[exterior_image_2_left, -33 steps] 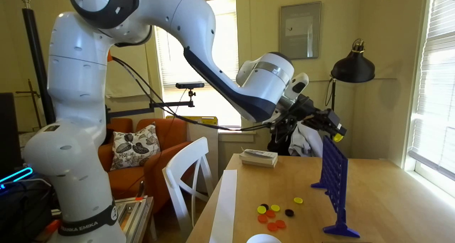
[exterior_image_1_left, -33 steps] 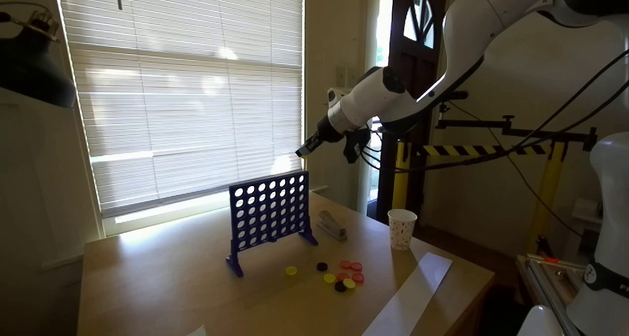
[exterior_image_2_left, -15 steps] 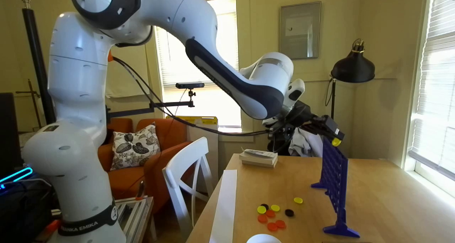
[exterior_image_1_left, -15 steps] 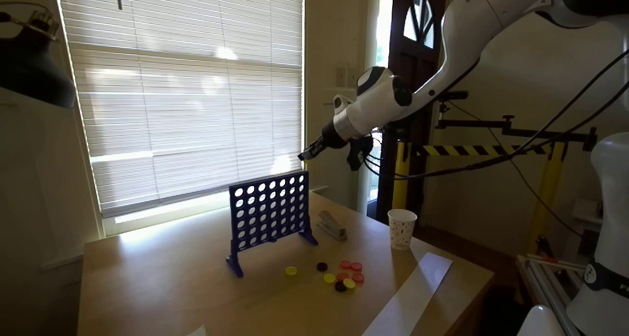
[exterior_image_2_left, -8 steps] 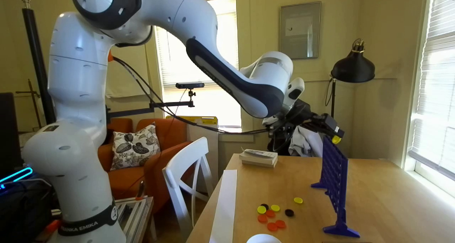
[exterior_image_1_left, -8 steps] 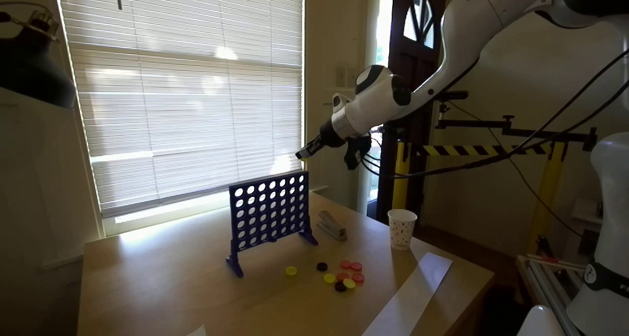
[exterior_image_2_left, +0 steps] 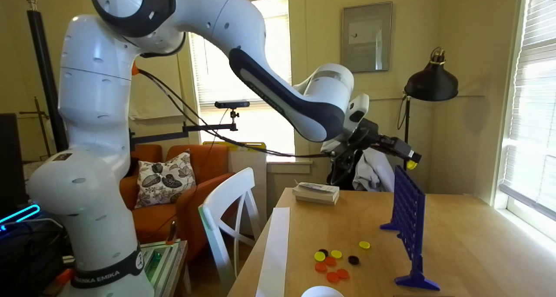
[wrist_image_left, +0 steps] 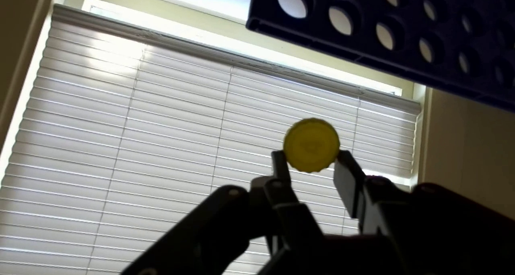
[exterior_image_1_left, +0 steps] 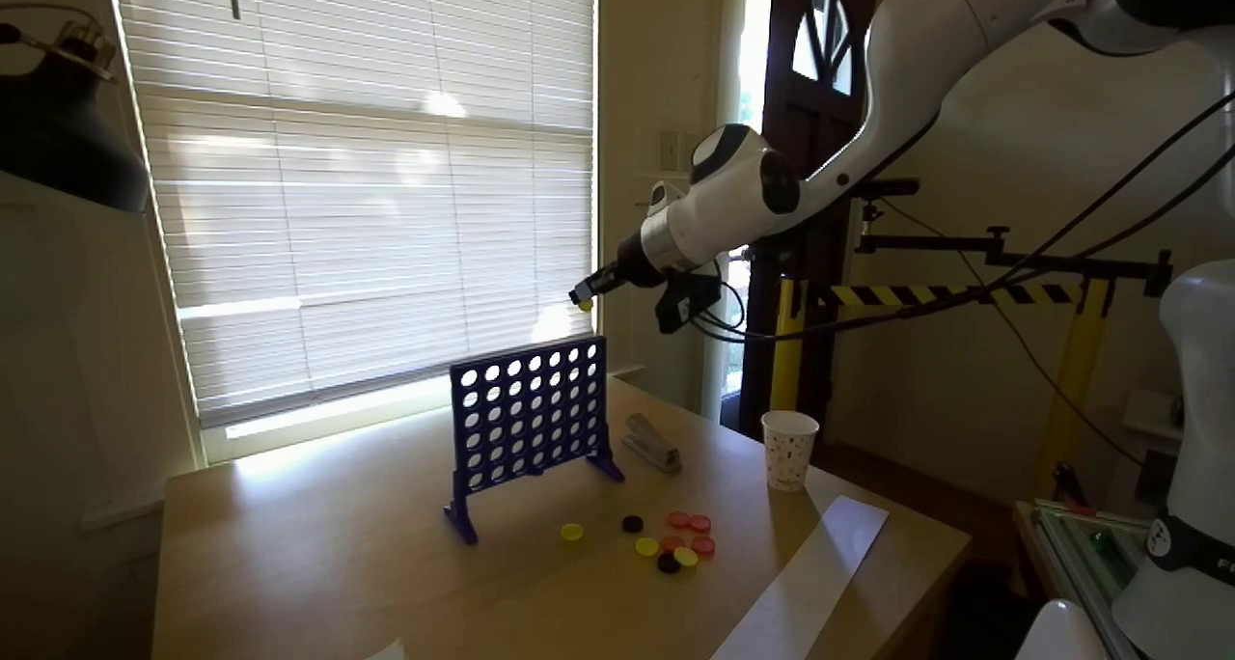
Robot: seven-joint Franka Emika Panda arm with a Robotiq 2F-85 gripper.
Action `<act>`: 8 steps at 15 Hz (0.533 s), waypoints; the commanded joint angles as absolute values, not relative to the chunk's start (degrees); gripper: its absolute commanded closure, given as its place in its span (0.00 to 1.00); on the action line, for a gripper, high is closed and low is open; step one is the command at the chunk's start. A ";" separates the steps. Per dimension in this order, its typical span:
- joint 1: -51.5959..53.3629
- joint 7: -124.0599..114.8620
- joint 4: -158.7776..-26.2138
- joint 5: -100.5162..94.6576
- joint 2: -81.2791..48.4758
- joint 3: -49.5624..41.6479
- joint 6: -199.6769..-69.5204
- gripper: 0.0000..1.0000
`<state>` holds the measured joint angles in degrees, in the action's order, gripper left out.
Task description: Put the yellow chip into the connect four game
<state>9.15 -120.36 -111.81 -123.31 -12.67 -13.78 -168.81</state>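
On my worktop (exterior_image_2_left: 469, 232) the blue game board (exterior_image_2_left: 409, 214) stands upright. Higher than its top edge and apart from it, I have my jaws partly spread, gripping opposite edges of the yellow chip (wrist_image_left: 312, 145), its round face toward the wrist view.

Daylight comes through the window blinds (exterior_image_1_left: 362, 192), leaving pale glare on the tabletop (exterior_image_1_left: 376, 535) below; the wall (exterior_image_1_left: 72, 322) beside them lies dim. In the wrist view the Connect Four board (wrist_image_left: 409, 44) is backlit almost black, perhaps slightly blurred.
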 commanded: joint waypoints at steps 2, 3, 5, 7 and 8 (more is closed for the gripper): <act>8.68 -128.67 -112.51 -125.99 -12.48 -12.85 -166.40 0.91; 8.66 -129.74 -112.48 -126.46 -12.61 -12.80 -166.59 0.91; 8.44 -132.65 -112.28 -128.32 -12.97 -12.60 -167.12 0.91; 8.35 -135.55 -112.36 -130.71 -13.15 -12.39 -166.83 0.91; 8.33 -136.92 -112.51 -132.05 -13.16 -12.34 -166.53 0.91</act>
